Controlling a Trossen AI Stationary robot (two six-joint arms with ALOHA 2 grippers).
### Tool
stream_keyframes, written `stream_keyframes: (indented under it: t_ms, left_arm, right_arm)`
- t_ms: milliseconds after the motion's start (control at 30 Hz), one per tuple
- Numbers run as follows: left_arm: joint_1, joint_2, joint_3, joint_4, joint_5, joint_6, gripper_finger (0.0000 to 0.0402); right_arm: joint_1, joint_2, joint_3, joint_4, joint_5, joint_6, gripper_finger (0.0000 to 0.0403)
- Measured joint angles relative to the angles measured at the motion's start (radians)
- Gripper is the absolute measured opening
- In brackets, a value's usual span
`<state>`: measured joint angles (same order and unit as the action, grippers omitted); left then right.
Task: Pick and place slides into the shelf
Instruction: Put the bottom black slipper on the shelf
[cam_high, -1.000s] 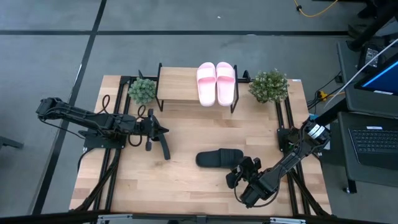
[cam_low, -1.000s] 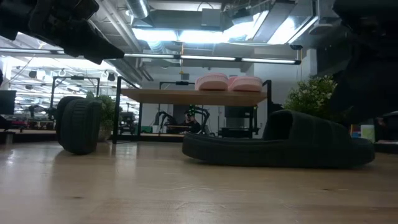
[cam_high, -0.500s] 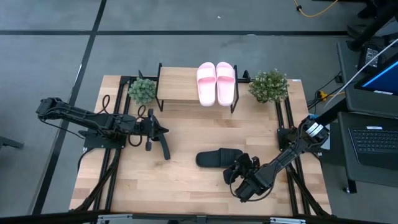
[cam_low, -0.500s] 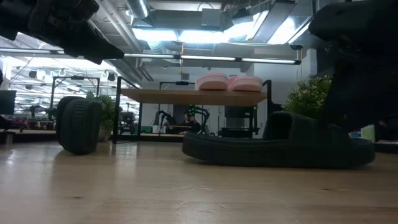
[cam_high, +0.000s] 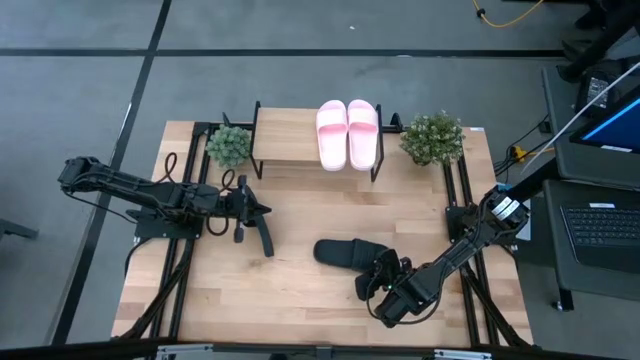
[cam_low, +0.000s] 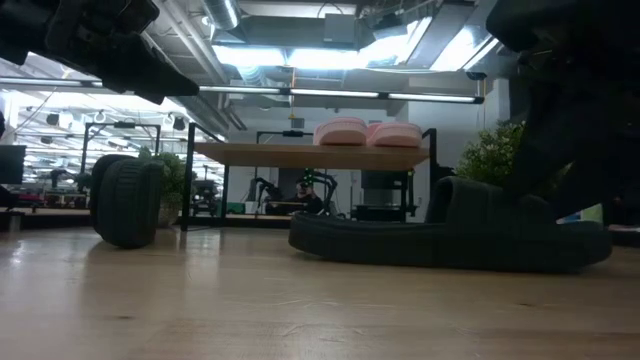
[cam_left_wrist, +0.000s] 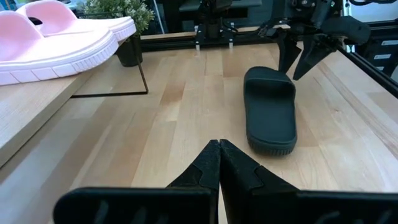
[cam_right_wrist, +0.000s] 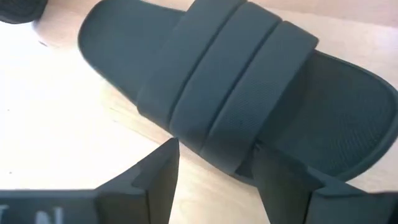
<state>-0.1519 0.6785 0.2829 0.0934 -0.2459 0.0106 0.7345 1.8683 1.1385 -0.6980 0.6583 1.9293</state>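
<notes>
right gripper: lower right of the high view, at the strap end of the flat black slide. In the right wrist view we see its fingers spread wide, one on each side of the strap, not yet closed. We judge they straddle the strap because it is the easiest raised part to pinch.

left gripper: left of centre in the high view. In the left wrist view the two fingertips meet, so we read it as closed and pinching nothing. The second black slide stands on edge just beside it; we cannot tell if they touch. Arm looks to be waiting.

flat black slide: centre of the table, sole down, strap up, well apart from the shelf.

second black slide: left in the low view, upright on its side.

pink slides: pair side by side on the right half of the shelf, upper centre of the high view. Left half of the plank is bare, we take it as room for the black pair.

plants: one at each end of the shelf, not in the way.

step: we judge grasp of the third slide is about to happen; task about half done.

risk: strap is soft, a shallow pinch may slip.
</notes>
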Motion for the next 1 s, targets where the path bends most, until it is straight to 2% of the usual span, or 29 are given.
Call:
stream_keyframes:
  t_ms: [200,400,667,1000]
  left_arm:
    - [0.0,0.0,0.0,0.0,0.0,0.0,0.0]
    - [0.0,0.0,0.0,0.0,0.0,0.0,0.0]
    - [0.0,0.0,0.0,-0.005,0.0,0.001,0.0]
    - [0.0,0.0,0.0,-0.006,0.0,0.001,0.0]
  right_arm:
    - [0.0,0.0,0.0,0.004,0.003,-0.021,0.0197]
    - [0.0,0.0,0.0,0.004,0.075,-0.056,0.0193]
    - [-0.004,0.0,0.0,0.042,0.095,-0.158,0.015]
    - [-0.045,0.0,-0.001,0.09,0.103,-0.292,0.0117]
